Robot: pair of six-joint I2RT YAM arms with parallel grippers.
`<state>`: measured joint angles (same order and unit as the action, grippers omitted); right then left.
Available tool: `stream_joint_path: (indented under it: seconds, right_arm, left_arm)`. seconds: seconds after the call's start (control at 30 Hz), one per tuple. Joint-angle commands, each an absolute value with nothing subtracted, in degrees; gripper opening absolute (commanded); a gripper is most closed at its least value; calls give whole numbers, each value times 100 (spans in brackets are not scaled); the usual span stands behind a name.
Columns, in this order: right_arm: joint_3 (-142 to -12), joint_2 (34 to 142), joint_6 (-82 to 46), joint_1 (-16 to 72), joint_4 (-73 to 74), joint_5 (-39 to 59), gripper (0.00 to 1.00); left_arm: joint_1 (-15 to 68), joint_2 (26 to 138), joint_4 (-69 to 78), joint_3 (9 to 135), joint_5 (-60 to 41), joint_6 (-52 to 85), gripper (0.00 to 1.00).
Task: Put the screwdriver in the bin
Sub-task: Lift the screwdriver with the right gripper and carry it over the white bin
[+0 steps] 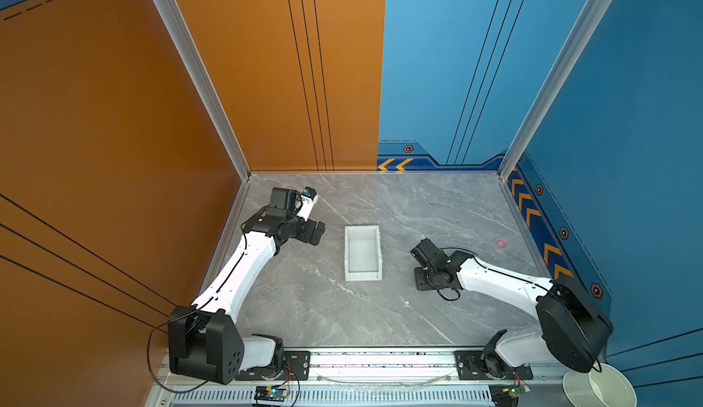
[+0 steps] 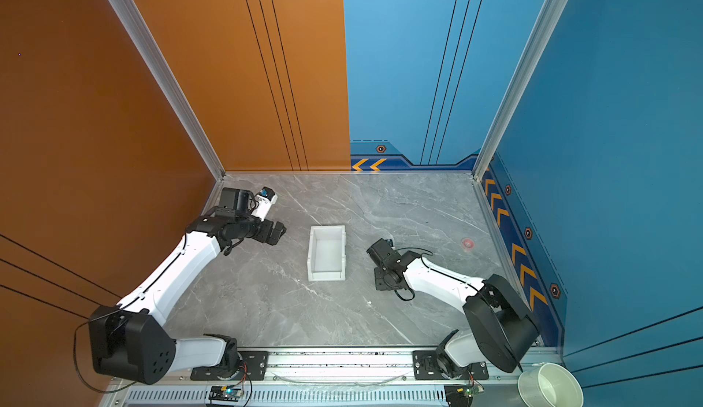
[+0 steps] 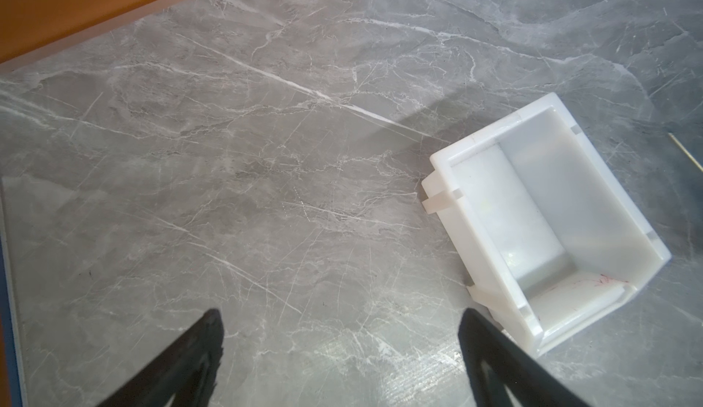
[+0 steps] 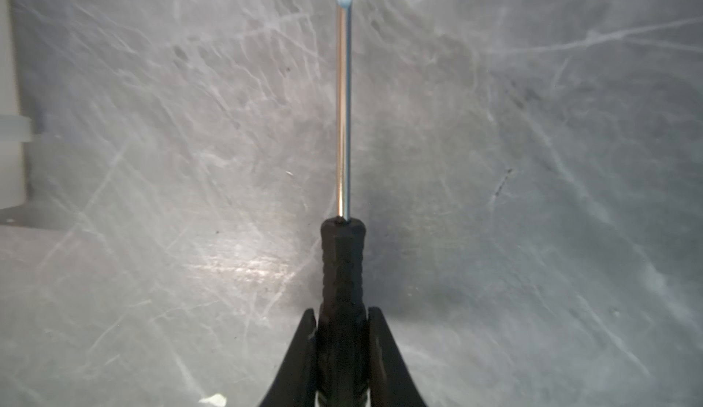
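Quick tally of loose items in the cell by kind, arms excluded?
Screwdriver: 1, in the right gripper
Bin: 1, empty
Round white cup: 1, at the near right corner, off the table
Small red item: 1, too small to identify
Total: 4

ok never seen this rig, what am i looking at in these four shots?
Two robot arms stand on a marble table. Both top views come from one overhead camera pair; the other two pictures come from a camera on each wrist. The white bin sits empty between the arms. The left gripper is open and holds nothing, seen in its wrist view beside the bin. The right gripper is shut on the black handle of the screwdriver, whose shaft points away over the table. A white cup sits off the table's near right corner.
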<state>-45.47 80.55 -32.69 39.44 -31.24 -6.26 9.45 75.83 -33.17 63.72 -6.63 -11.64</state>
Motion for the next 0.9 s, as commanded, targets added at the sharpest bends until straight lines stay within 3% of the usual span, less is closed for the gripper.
stream_joint_path:
  seconds: [0.0, 0.37, 0.87]
  right_arm:
    - [-4947, 7742, -3061, 3964, -3542, -869, 16]
    - [-6341, 7890, -2738, 4343, -3964, -967, 16]
    - [-8007, 9714, -2638, 5608, -3859, -825, 17]
  left_arm:
    - [959, 7424, -3507, 6444, -334, -1239, 98]
    - [770, 7320, -3492, 6493, 75, -1106, 98]
    - [485, 7472, -3493, 6790, 80, -773, 98]
